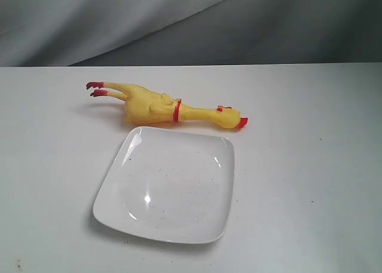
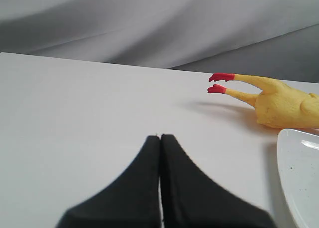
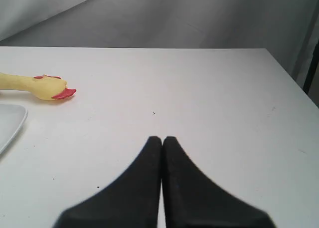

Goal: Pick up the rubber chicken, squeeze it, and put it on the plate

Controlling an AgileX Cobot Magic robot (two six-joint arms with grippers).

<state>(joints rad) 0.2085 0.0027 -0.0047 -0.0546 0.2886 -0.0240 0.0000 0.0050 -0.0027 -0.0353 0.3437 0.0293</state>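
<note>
We're watching the left gripper (image 2: 160, 137) sitting with fingers pressed together, gripping nothing. The one rubber chicken (image 1: 156, 104) is lying on the table (image 1: 310, 183) well ahead of it, just behind the one plate (image 1: 119, 190). The right gripper (image 3: 162, 137) is also sitting closed and empty. Both wrist views are cutting the chicken off.

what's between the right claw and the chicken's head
Nothing: in the right wrist view only bare white table, with one tiny dark speck, lies between the shut right claw and the rubber chicken head.
</note>
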